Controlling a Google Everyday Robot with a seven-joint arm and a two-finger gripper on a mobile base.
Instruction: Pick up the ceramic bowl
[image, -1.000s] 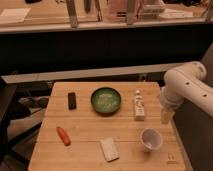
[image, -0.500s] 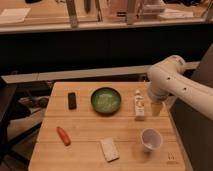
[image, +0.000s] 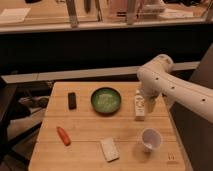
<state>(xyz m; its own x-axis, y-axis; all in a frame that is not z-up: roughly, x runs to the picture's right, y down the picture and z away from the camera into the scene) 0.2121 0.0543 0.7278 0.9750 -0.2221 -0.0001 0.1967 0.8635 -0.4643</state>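
The gripper hangs over the right side of the table, jaws spread wide, nothing in them. The bowl sits upright off to its left in view, apart from it. A bottle stands just beside the gripper, between the two. A cup sits nearer the camera.

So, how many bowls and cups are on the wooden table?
2. The ceramic bowl stands at the far middle of the table, and the white cup near its front right. None seems hidden. The gripper hangs right of the bowl, by the small bottle.
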